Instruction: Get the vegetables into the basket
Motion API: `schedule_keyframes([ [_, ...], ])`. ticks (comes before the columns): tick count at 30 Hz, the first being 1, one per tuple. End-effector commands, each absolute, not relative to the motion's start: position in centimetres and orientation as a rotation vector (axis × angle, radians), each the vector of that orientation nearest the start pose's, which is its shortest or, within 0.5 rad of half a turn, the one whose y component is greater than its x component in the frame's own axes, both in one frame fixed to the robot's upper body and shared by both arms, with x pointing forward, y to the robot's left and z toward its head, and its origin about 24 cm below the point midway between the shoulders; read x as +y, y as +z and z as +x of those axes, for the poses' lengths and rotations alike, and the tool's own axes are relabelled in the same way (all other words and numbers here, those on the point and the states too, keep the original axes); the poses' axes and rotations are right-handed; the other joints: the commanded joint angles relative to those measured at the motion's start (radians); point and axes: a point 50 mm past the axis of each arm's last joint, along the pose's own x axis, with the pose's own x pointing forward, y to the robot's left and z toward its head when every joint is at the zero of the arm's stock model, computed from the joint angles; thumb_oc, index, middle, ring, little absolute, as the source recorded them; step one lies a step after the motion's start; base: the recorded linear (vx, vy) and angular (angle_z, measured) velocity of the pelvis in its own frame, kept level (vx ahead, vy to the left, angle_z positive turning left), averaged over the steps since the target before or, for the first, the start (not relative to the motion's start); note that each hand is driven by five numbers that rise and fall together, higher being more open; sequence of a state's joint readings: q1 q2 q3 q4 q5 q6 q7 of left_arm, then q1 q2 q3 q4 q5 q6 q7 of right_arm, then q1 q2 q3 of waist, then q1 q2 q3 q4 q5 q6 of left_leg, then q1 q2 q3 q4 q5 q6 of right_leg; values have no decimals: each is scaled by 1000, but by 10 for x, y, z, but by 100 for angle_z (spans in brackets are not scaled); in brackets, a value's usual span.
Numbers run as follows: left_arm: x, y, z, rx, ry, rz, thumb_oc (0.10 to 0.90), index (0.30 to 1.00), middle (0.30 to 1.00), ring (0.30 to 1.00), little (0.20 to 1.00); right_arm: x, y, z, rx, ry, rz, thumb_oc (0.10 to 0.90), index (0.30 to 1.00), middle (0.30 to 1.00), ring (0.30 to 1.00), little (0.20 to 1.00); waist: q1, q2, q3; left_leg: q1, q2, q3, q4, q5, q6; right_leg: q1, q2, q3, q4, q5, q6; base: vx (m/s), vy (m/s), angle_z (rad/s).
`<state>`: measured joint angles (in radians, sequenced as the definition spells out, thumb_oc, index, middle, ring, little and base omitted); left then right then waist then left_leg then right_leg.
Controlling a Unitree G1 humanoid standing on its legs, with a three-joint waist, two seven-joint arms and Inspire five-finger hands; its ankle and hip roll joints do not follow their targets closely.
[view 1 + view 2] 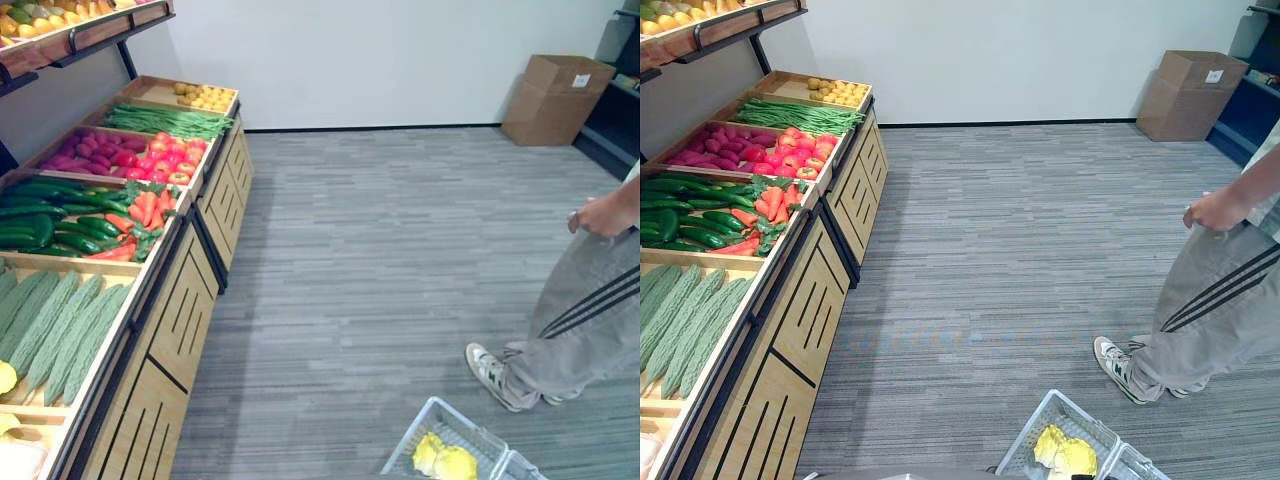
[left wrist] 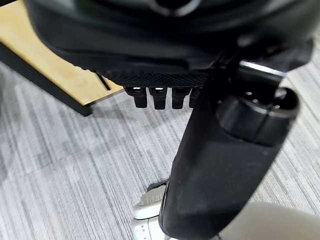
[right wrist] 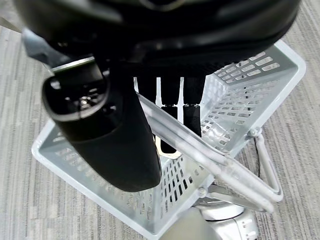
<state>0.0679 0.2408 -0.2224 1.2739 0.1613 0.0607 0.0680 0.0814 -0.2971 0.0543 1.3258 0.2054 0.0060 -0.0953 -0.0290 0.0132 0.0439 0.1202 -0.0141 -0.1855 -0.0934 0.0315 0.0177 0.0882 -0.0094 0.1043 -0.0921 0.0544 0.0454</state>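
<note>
A light grey plastic basket (image 1: 408,435) hangs low at the front right, with a yellow vegetable (image 1: 445,460) lying in it. In the right wrist view my right hand (image 3: 115,145) has its fingers curled round the basket's handle (image 3: 225,167), with the mesh floor of the basket below. The wooden produce stand (image 1: 180,310) on the left holds bitter gourds (image 1: 60,330), cucumbers (image 1: 40,215), carrots (image 1: 145,208), red tomatoes (image 1: 165,158) and green beans (image 1: 165,120). My left hand (image 2: 220,165) hangs over the grey floor beside the stand, its fingers relaxed and holding nothing.
A person (image 1: 590,320) in grey trousers and white shoes stands close on the right, just beyond the basket. A cardboard box (image 1: 557,98) sits at the far right by the wall. An upper shelf (image 1: 70,30) of yellow fruit overhangs the stand. Grey carpet lies between stand and person.
</note>
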Motion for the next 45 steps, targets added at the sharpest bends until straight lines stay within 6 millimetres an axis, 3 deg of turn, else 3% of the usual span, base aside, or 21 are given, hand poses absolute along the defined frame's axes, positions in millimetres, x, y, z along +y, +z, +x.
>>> schedule_keyframes([
  [1,243,-166,62,1360,-5,527,900,1000,1000,1000,1000,-274,-161,25,1407,-375,-186,400,300,300,300,300,1,-6,27,-12,-13,100,6,-38,-36,44,-8,-67,26,-105,23,0,0,0],
  [4,239,-167,63,1356,-6,518,900,1000,1000,1000,1000,-272,-161,25,1409,-355,-204,400,300,300,300,300,-4,-6,32,-15,-11,108,6,-38,-37,41,-7,-61,24,-102,23,-11,-2,-2],
  [5,235,-165,81,1296,102,384,900,1000,1000,1000,1000,-247,-167,46,1340,-327,-143,400,300,300,300,300,-15,-24,62,-85,46,287,47,-7,-48,-9,-35,-121,92,-116,37,0,0,0],
  [22,231,-167,72,1325,97,372,900,1000,1000,1000,1000,-248,-168,35,1371,-345,-140,400,300,300,300,300,-14,-23,47,-51,37,284,34,-28,-40,23,-41,-123,76,-121,40,19,6,3],
  [38,233,-166,78,1303,107,368,900,1000,1000,1000,1000,-250,-167,35,1376,-348,-141,400,300,300,300,300,-19,-19,56,-67,32,290,52,-45,-38,6,-51,-102,81,-123,42,28,3,-1],
  [40,234,-165,80,1296,123,352,900,1000,1000,1000,1000,-252,-167,34,1377,-350,-144,400,300,300,300,300,-24,-24,72,-85,41,286,106,-61,-43,-12,-44,-95,113,-135,31,8,-171,0],
  [41,235,-165,82,1286,156,323,900,1000,1000,1000,1000,-254,-166,36,1371,-347,-157,400,300,300,300,300,-24,-32,99,-128,49,275,200,-81,-55,-35,-34,-87,156,-149,12,-11,-224,0],
  [43,235,-164,82,1284,163,317,900,1000,1000,1000,1000,-255,-166,36,1372,-349,-158,400,300,300,300,300,-22,-34,104,-137,49,270,225,-83,-59,-37,-30,-85,167,-156,6,13,-198,-1],
  [45,238,-164,81,1277,195,281,900,1000,1000,1000,1000,-257,-165,35,1373,-340,-170,400,300,300,300,300,-11,-49,132,-209,59,243,375,-25,-70,-44,-10,-68,209,-167,-25,29,-259,-16],
])
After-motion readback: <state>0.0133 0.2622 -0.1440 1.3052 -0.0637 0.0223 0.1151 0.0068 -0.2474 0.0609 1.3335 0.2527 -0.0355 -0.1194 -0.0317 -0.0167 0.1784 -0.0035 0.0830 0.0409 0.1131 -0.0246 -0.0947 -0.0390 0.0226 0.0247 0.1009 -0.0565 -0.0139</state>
